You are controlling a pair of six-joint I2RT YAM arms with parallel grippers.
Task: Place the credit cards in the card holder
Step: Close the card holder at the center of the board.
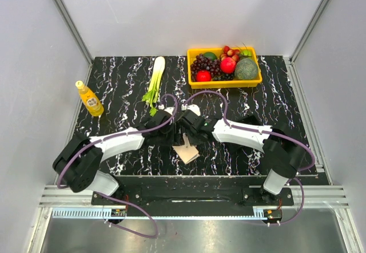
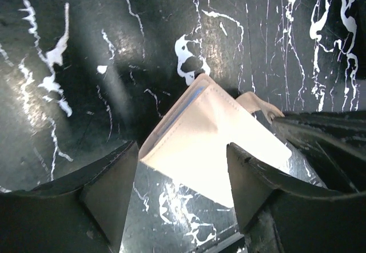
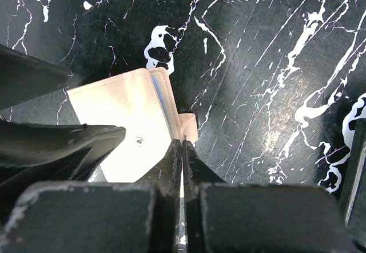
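Card holder point(image 1: 187, 153) lies on the black marbled bench point(image 1: 274, 101), at the near middle, between the 2 arms and right under both of their tips. It is folded nearly shut, pale tan side up, with a thin strip of light blue showing at the fold and a small metal stud on the cover. Its clasp tab point(image 3: 189, 128) sticks out to the right.

The right claw point(image 3: 183, 144) is fully closed, its 2 fingers pressed together with the tips meeting at the end of that tab. From the left wrist view the tab curls up off the bench toward those tips, so I judge it to be pinched, though the contact itself is hard to make out. The left claw point(image 2: 182, 150) stands open, 1 finger over each side of the cover; whether it touches the cover I cannot tell.

To my eye this is a light, flat, soft thing, leather-like and smooth, likely to slide on the glossy bench if pushed from 1 side only. The tab is floppy, so pulling it should lift the flap, not the whole wallet. The sensible hold looks like 1 claw across the stiffer body, by its 2 long edges, while the other draws the tab. I can pick out no cards in any view.
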